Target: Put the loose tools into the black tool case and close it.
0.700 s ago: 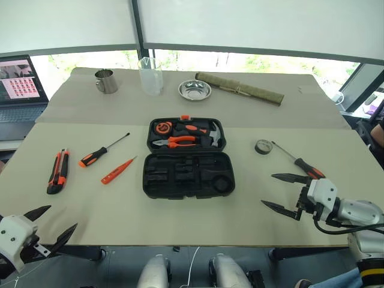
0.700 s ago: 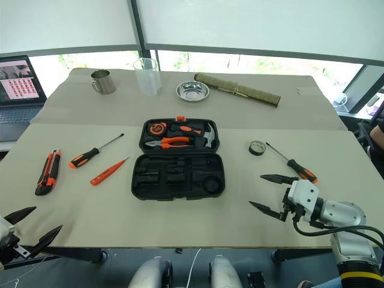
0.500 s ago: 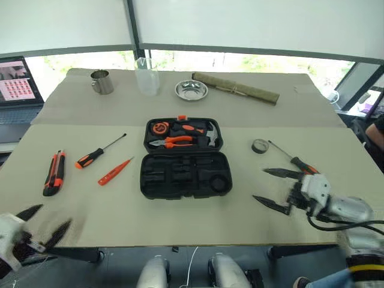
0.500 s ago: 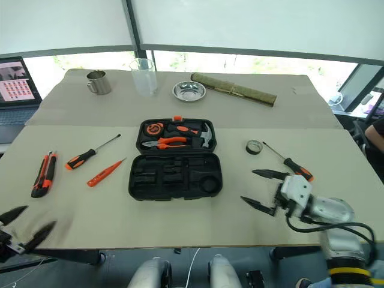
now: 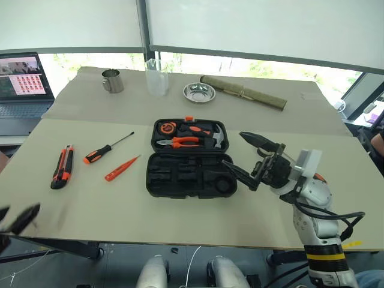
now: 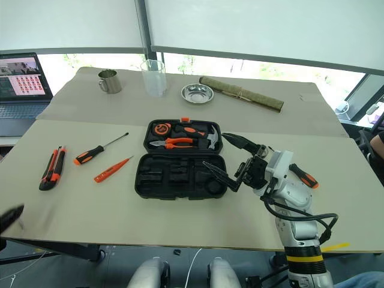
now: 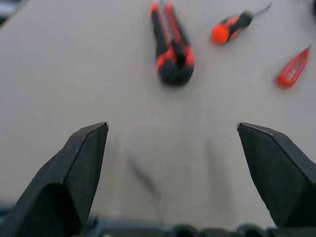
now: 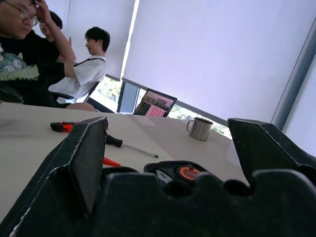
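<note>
Black tool case [image 5: 191, 161] lies open at the middle of the table [image 5: 144, 210], lid half holding pliers, hammer and tape measure, its moulded near half empty. Loose tools are split to either side: a utility knife [image 5: 62, 167], a black-and-orange screwdriver [image 5: 105, 148] and a slim orange tester screwdriver [image 5: 121, 168] lie well to the case's left, their long axes running diagonally away from the robot. The second screwdriver's handle [image 6: 303, 175] peeks out beyond the right wrist. The right gripper [image 5: 247, 156], fingers spread wide and empty, hovers raised just beside the case's right end, pointing leftward over it. The left gripper [image 7: 173, 168], likewise spread and empty, hangs at the table's near left edge; from it the knife lies straight ahead, butt end nearest, making the left arm the likelier one for that pick.
</note>
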